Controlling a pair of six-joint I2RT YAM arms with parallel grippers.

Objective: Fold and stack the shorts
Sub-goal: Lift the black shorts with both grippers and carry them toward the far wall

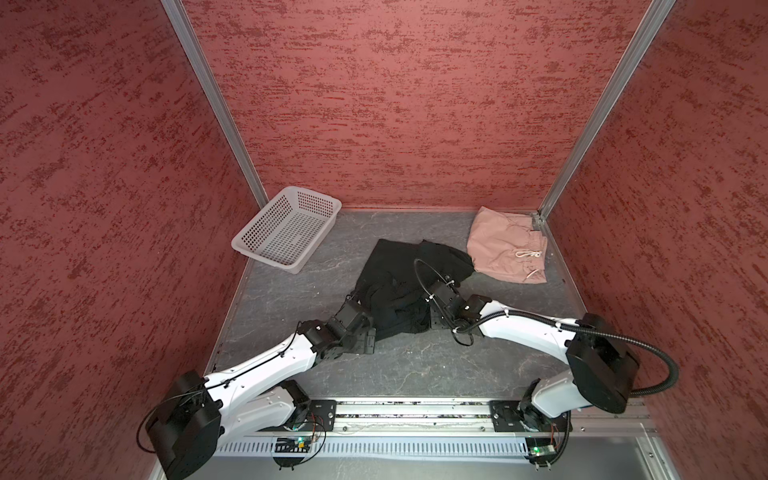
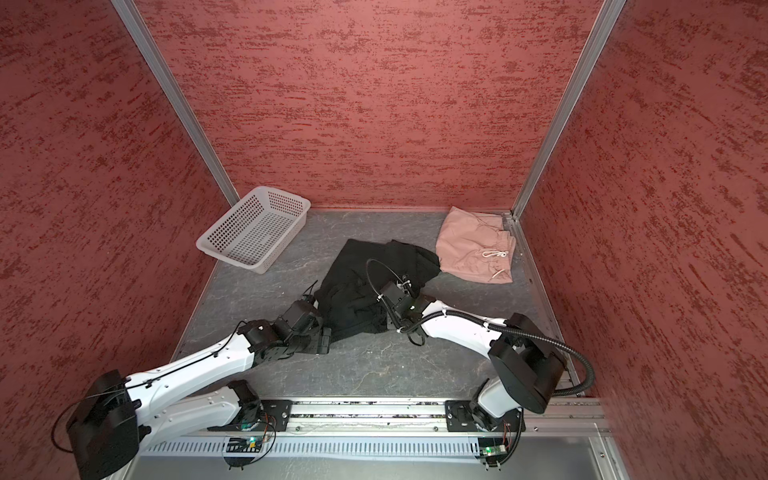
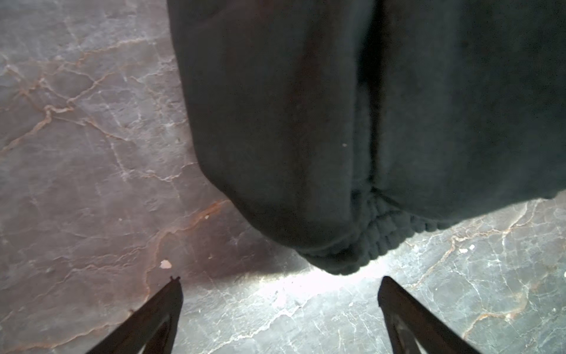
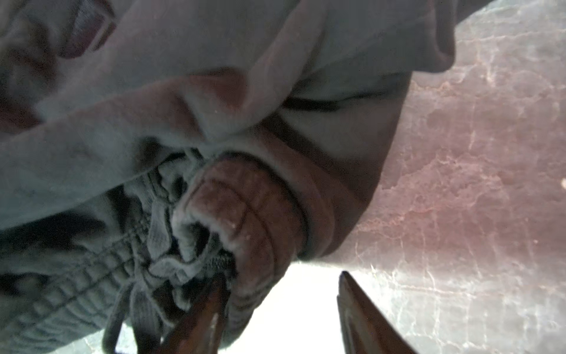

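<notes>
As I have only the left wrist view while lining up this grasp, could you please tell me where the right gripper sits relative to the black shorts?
Observer: The right gripper is at the near edge of the black shorts, jaws apart. One finger is among the folds of the gathered waistband, the other over bare table.
Operator: Thank you. Where are the pink shorts?
Observer: The pink shorts lie in the far right corner, with the pale drawstring showing on top.
Operator: And the basket, please?
Observer: The white basket sits at the far left by the wall, beyond the black shorts.
</notes>
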